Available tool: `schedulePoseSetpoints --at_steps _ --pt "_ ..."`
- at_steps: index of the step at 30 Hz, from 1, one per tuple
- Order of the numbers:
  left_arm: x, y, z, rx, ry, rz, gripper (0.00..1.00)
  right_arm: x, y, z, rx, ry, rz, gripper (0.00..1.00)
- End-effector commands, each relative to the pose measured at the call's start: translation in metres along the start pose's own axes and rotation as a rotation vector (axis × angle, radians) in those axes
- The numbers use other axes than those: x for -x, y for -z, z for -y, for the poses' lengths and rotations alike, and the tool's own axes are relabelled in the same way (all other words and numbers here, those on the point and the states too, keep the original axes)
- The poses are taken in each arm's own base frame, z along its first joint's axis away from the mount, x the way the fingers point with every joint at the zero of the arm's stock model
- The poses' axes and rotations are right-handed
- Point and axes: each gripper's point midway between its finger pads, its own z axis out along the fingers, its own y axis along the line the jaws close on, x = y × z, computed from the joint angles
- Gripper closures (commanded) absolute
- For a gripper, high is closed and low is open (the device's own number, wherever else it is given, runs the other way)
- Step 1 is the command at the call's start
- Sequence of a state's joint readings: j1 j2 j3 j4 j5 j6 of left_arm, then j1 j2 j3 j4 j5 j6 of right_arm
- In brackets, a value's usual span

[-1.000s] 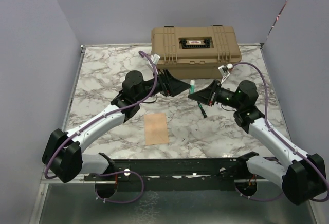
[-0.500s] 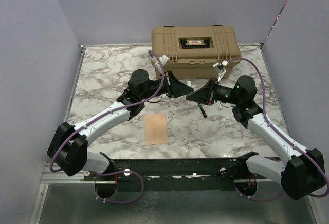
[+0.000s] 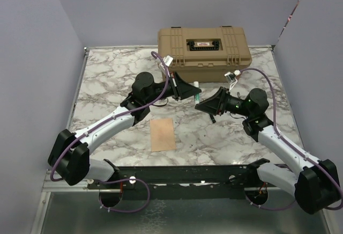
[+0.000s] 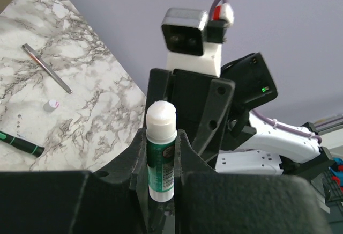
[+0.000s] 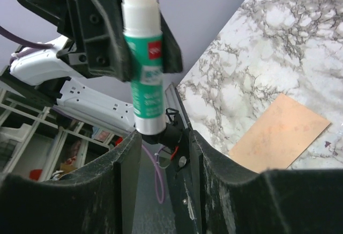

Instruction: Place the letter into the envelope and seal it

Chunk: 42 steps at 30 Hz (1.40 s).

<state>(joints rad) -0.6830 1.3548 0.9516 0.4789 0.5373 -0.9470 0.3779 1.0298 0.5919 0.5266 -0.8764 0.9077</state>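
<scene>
A green-labelled glue stick (image 4: 161,159) with its white top bare stands between my left gripper's (image 4: 162,137) fingers, which are shut on it above the table's middle. In the top view the glue stick (image 3: 198,86) pokes from the left gripper (image 3: 193,90) near the case. My right gripper (image 5: 163,143) faces it with jaws open; the glue stick's (image 5: 143,67) lower end hangs just past them. One flat peach-tan rectangle (image 3: 162,134) lies near the front edge, also in the right wrist view (image 5: 278,137). No flap shows, so I cannot tell letter from envelope.
A tan hard case (image 3: 203,51) stands at the back of the marble table (image 3: 107,78). A green and black pen (image 4: 21,144) lies under the grippers. A thin silver pen (image 4: 47,68) and a small white cap (image 4: 52,104) lie nearby.
My left gripper swung right and shut on the glue stick that the right gripper was holding. The right gripper has opened and drawn back a little toward the near side.
</scene>
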Motion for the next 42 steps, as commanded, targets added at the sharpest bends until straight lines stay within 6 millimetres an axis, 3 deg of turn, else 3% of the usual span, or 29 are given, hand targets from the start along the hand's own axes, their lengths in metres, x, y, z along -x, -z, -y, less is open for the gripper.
schedulePoseSetpoints --at_steps 1,17,20,22,27,30,31,35,37,40,42 --pt "0.017 0.002 0.021 -0.028 -0.001 0.062 1.00 0.007 -0.002 -0.011 0.059 -0.011 0.051 0.55" --pt "0.014 0.004 0.022 -0.048 0.027 0.061 1.00 0.019 -0.012 -0.017 0.098 -0.013 0.076 0.54" --pt "0.014 0.005 0.022 -0.049 0.027 0.062 1.00 0.020 -0.013 -0.016 0.099 -0.020 0.085 0.65" --pt "0.013 0.006 0.022 -0.047 0.031 0.063 1.00 0.021 -0.014 -0.015 0.096 -0.025 0.093 0.78" --pt "0.011 0.007 0.020 -0.045 0.037 0.056 0.99 0.025 -0.014 -0.015 0.092 -0.028 0.119 0.90" --pt "0.006 0.007 0.016 -0.039 0.048 0.045 0.73 0.024 -0.015 -0.015 0.092 -0.021 0.110 0.96" --pt "0.004 0.007 0.015 -0.038 0.050 0.039 0.68 0.024 -0.015 -0.015 0.092 -0.018 0.104 0.97" --pt "-0.003 0.008 0.010 -0.032 0.057 0.020 0.63 0.022 -0.016 -0.015 0.091 -0.017 0.080 0.99" --pt "-0.004 0.008 0.010 -0.033 0.058 0.014 0.66 0.021 -0.017 -0.013 0.084 -0.021 0.070 0.99" --pt "-0.002 0.007 0.010 -0.034 0.052 0.020 0.94 0.020 -0.018 -0.009 0.066 -0.027 0.061 1.00" --pt "0.001 0.007 0.010 -0.027 0.053 0.035 1.00 0.021 -0.019 -0.004 0.035 -0.021 0.056 1.00"
